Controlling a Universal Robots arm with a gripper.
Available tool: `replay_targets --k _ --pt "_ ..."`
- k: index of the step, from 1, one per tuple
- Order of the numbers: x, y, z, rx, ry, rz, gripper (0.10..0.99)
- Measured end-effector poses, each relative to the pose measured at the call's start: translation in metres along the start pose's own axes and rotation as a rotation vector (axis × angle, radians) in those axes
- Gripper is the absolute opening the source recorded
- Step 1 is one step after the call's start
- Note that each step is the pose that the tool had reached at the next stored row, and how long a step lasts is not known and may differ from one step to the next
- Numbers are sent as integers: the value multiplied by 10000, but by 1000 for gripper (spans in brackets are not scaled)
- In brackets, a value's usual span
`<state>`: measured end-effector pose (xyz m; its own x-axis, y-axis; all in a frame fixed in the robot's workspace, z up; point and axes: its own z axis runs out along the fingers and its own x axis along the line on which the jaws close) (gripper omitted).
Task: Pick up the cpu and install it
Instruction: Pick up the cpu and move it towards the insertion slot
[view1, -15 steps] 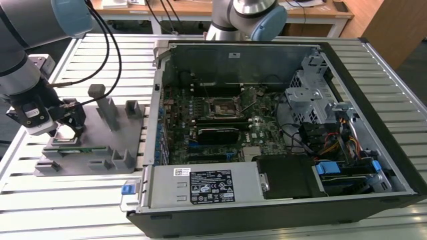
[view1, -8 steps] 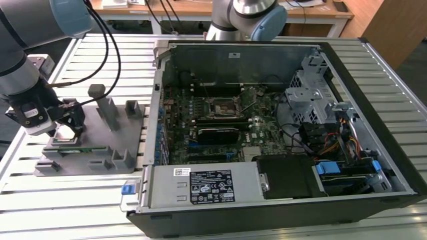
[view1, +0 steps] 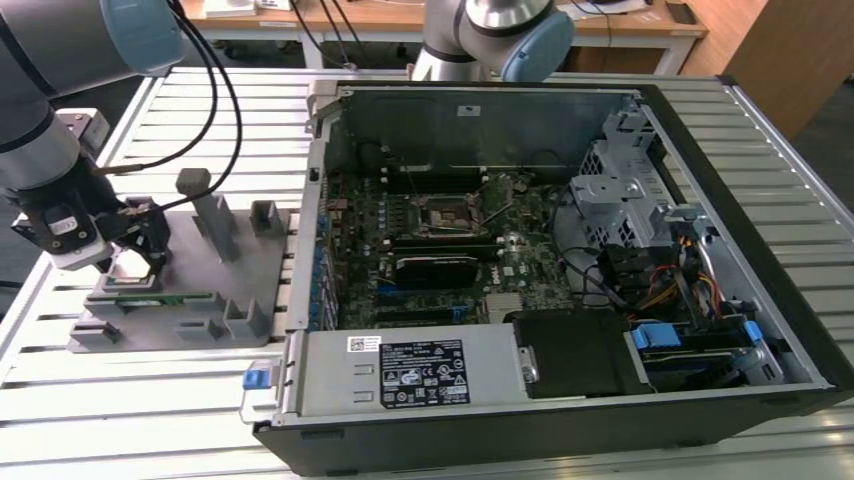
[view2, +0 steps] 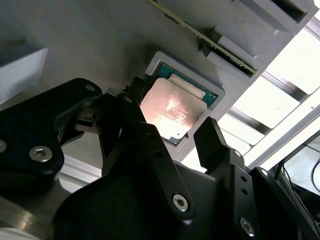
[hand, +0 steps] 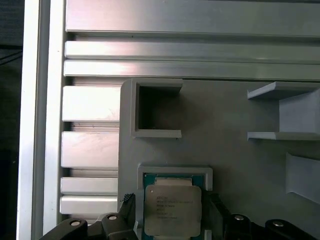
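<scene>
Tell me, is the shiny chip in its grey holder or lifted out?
In. The cpu lies flat in a pocket of the grey holder, with the jaws spread either side, not gripping it.

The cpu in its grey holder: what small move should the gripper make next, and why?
Probably close the jaws gently on the cpu. In both wrist views the open jaws of the gripper flank two opposite sides of the chip, which lies flat in the pocket of the grey holder. Whether they are low enough is unclear, so close slowly.
</scene>
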<state>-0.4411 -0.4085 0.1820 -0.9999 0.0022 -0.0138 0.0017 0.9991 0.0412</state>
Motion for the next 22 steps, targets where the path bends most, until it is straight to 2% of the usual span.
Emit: replay_targets --k 5,6,22 --pt "0 0 3 1 0 0 663" --pt "0 0 3 1 0 0 596" --pt "-12 1 -8 1 0 0 596"
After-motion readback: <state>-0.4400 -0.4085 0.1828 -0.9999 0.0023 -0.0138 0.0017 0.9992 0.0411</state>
